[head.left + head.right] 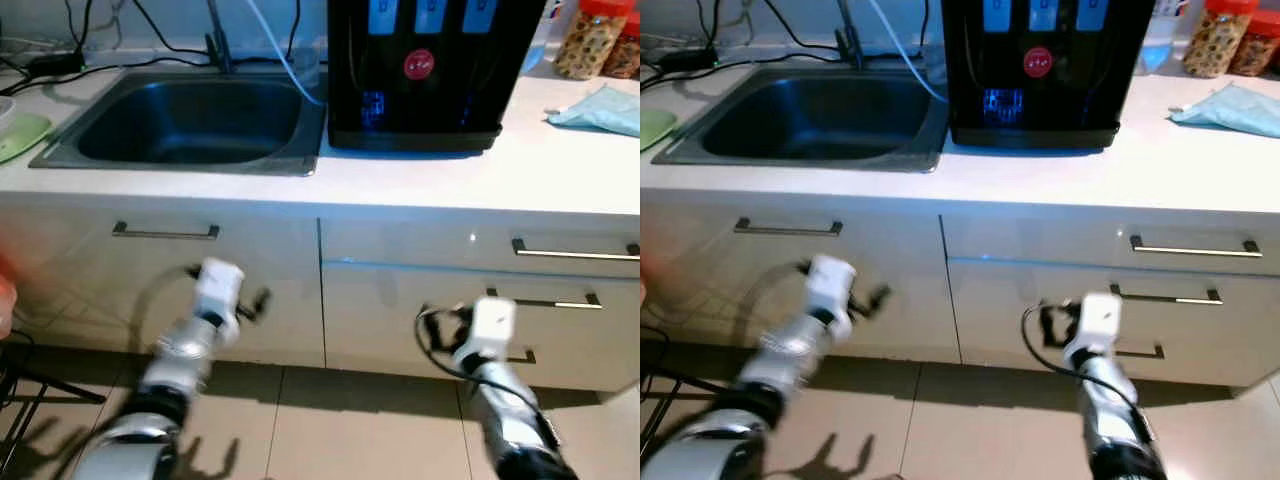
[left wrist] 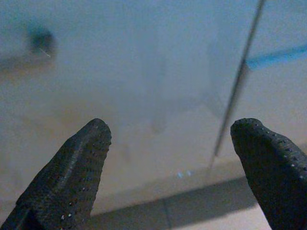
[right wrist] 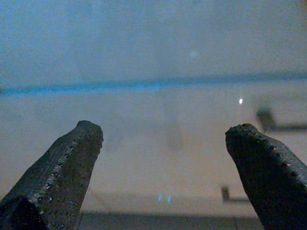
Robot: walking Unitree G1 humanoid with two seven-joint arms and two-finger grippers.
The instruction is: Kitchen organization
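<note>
The left gripper (image 2: pixel 170 158) is spread before the cabinet door (image 1: pixel 160 290) under the sink (image 1: pixel 190 120). The right gripper (image 3: pixel 165 160) is spread before the drawers (image 1: pixel 480 300). The cloth (image 1: pixel 600 108) at the worktop's (image 1: pixel 500 170) right edge looks soft and light; a pinch at its middle would probably hold.

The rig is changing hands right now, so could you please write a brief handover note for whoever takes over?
Left gripper: open, holding nothing, raised before the cabinet door under the sink.
Right gripper: open, holding nothing, facing the drawer fronts right of that door.
On the counter: black water dispenser, light blue cloth, two snack jars at the back right.
Done: nothing visibly; doors and drawers shut.
Left: all organizing; probably pick a handle or counter item first.
</note>
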